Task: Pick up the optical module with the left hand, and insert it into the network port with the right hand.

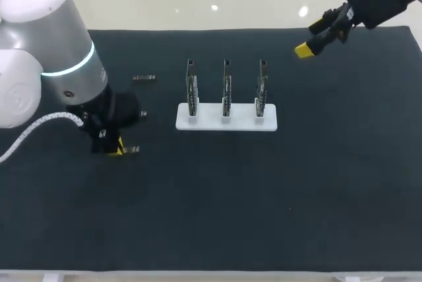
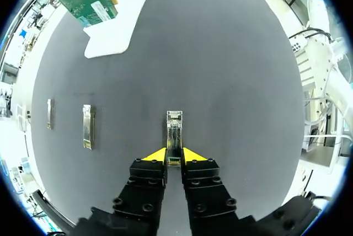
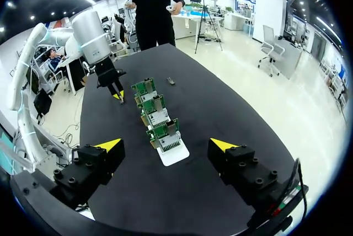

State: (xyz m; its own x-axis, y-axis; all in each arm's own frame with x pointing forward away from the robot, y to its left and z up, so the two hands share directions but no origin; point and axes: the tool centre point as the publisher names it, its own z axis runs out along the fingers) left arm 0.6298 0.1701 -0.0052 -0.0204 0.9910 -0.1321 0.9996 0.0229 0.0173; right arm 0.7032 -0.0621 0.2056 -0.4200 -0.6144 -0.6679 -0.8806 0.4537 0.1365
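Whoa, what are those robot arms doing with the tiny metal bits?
The left hand has its yellow tips pinched on a small silver metal optical module, low at the black table mat. The right hand hangs open near the mat's far edge, holding nothing. Three green circuit boards stand upright in a white stand. Two spare modules lie on the mat.

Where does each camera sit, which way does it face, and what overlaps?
Head view: above and behind, looking down at the table; left gripper, right gripper show.
Left wrist view: on left arm, facing down; its gripper holds optical module.
Right wrist view: on right arm, facing across table; its gripper open.
Shared: card stand, in all three.
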